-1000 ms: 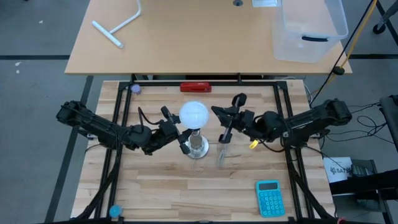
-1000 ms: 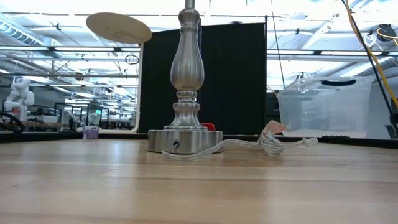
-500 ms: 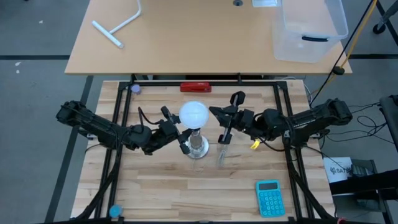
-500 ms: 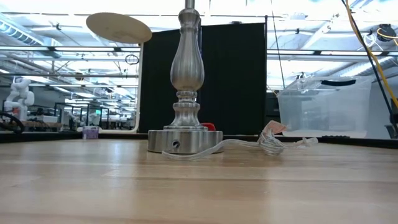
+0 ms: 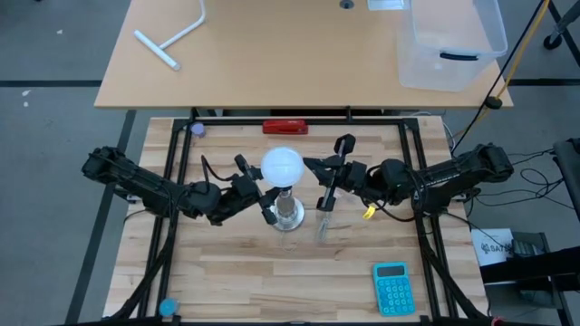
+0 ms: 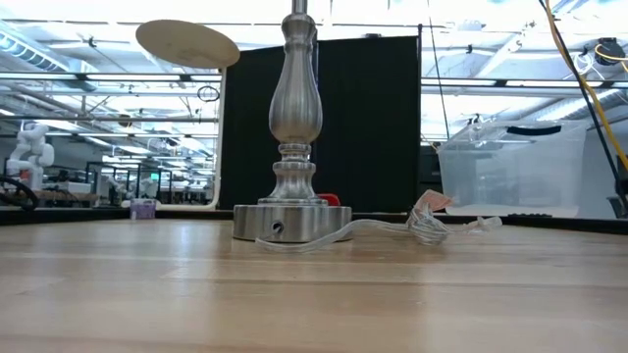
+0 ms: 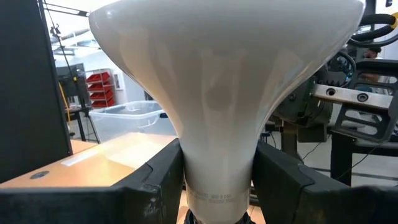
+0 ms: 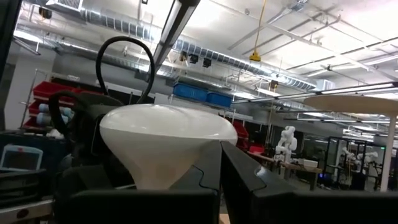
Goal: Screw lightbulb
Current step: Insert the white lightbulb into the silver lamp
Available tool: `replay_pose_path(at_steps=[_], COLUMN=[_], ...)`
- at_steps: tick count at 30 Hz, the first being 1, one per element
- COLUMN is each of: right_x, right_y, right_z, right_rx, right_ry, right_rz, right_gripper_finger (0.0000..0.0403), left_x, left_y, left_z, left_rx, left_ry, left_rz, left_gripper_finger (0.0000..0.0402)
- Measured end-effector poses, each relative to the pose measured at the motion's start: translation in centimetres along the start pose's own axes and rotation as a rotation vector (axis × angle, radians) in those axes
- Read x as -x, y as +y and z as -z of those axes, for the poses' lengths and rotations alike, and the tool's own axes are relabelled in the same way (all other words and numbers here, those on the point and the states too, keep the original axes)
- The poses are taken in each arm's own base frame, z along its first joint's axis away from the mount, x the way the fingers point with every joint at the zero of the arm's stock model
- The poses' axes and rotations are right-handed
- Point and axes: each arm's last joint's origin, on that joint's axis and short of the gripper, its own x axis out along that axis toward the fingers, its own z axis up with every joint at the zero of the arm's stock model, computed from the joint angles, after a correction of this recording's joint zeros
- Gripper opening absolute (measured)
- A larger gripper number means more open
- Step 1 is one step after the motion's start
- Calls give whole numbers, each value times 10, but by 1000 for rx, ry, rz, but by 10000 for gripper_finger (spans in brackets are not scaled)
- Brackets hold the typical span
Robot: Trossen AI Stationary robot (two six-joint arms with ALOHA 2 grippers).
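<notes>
Reaching in from the left side of the table (image 5: 227, 263): left gripper (image 5: 264, 205), fingers (image 7: 155, 180) clamped either side of the narrow neck of the lightbulb (image 5: 282, 166). Sitting upright atop the lamp stand (image 5: 288, 214), white dome uppermost, near the middle of the table. Faint grey print ringing the bulb's neck in the left wrist view, too small to read. Round silver foot and turned metal stem of the stand plain in the low view, clear cord (image 6: 392, 229) trailing off beside it to a small clear-pink plastic piece (image 6: 430, 202). Just right of the bulb: right gripper (image 5: 308, 164), fingers pressed together on nothing, tip near the dome but seemingly apart from it (hard to judge from above). Near the table's back edge, a red object (image 5: 285, 127), any marking illegible. Toward the front right corner, a turquoise calculator (image 5: 392, 288), keys visible but no legible writing. Beyond the workspace, on the far desk, a clear plastic bin (image 5: 450, 41).
</notes>
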Motion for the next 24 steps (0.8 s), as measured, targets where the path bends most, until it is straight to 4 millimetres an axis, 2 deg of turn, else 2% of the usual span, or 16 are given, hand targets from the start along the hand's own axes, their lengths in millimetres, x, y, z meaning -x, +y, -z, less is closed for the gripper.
replay_pose_path(at_steps=[14, 24], right_x=[6, 7], right_y=[15, 11], right_z=[-1, -10], right_rx=[73, 92], right_ry=[40, 1], right_rz=[-51, 90], right_gripper_finger=[0, 0], left_x=[0, 0], left_y=[0, 0], left_z=[0, 0], left_rx=[0, 0], left_ry=[-1, -1], left_rz=[2, 2], left_gripper_finger=[163, 163])
